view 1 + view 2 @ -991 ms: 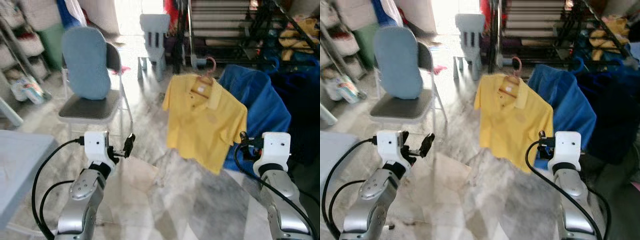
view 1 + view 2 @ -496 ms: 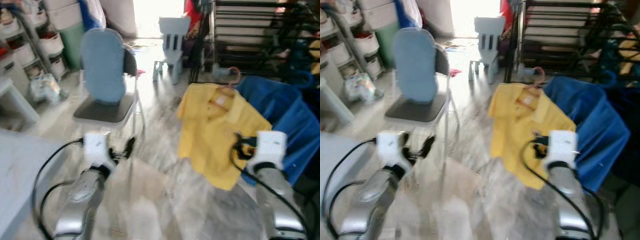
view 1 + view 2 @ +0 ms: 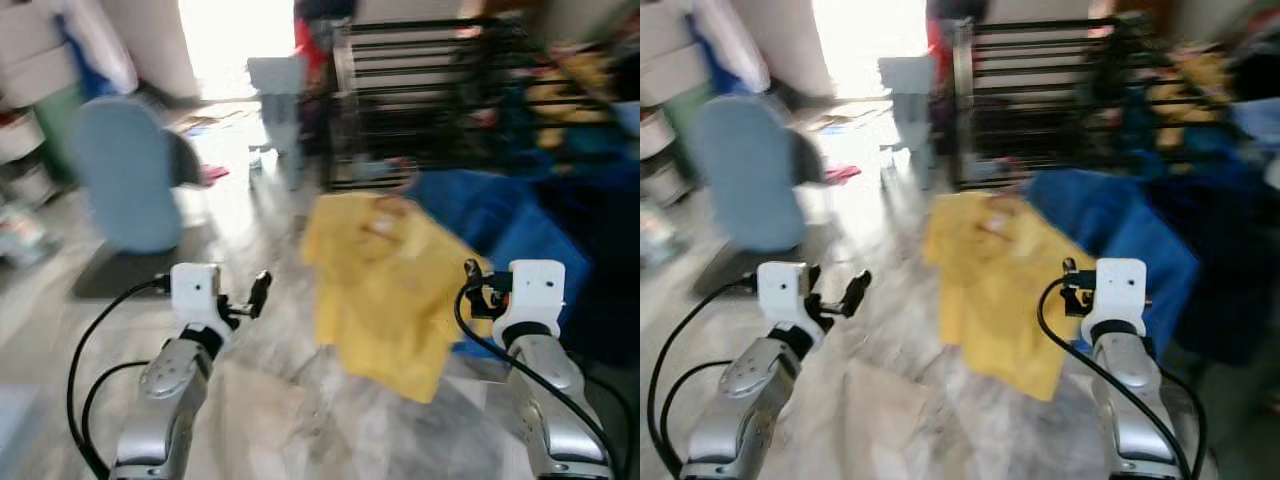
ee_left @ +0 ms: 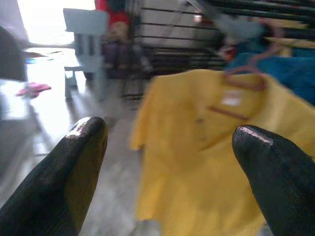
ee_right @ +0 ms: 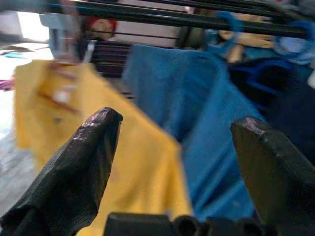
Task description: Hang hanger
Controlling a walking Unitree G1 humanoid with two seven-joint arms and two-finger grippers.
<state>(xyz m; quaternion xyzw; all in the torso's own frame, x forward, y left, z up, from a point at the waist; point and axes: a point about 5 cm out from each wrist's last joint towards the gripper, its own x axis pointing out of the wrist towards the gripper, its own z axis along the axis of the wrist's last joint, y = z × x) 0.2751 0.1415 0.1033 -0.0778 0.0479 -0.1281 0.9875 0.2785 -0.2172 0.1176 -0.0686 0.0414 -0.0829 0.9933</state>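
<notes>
A yellow polo shirt (image 3: 385,290) hangs on a pink hanger (image 4: 246,78), whose hook sits at the low rail of a dark clothes rack (image 3: 430,90). My left gripper (image 4: 170,132) is open and empty, held in the air to the left of the shirt and short of it. My right gripper (image 5: 174,123) is open too, with nothing between its fingers, close by the shirt's right edge and a blue garment (image 5: 197,98). The head views are blurred.
A folding chair with a pale blue cushion (image 3: 125,180) stands at the left. A small pale child's chair (image 3: 275,80) stands further back by the bright doorway. More clothes and hangers crowd the rack at the right. Marbled floor lies below.
The whole picture has slid left and blurred, so the camera has turned toward the rack. Both arms have moved with the camera, and the shirt still hangs in place.
</notes>
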